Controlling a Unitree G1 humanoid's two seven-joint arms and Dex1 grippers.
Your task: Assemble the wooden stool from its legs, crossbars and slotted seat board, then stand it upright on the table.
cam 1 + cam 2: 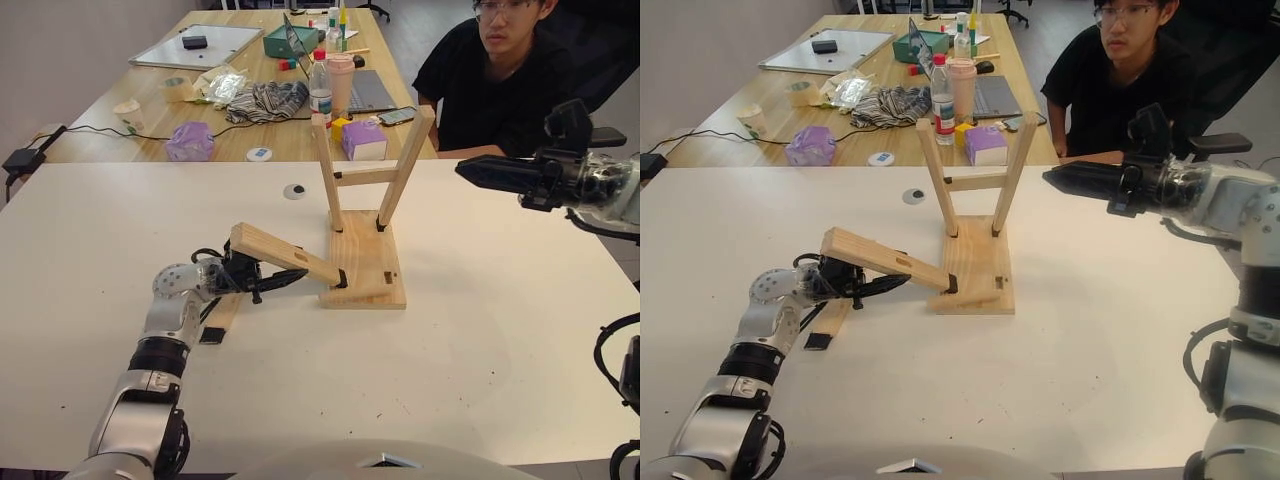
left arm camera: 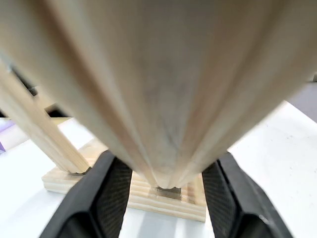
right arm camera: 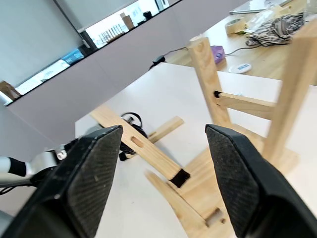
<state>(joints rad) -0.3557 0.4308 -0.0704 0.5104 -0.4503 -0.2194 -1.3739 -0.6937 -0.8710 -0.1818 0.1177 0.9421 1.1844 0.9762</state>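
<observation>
Leg (image 1: 285, 258) in left pincer (image 1: 283, 279), crossbar (image 1: 833, 318) beside

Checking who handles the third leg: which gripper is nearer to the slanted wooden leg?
Left. The left gripper is shut on the slanted leg near its raised end; the right gripper hangs open in the air, apart, beyond the upright legs.

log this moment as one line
left end effector: shut on tilted leg, tip at seat board | right end effector: open, above table
</observation>
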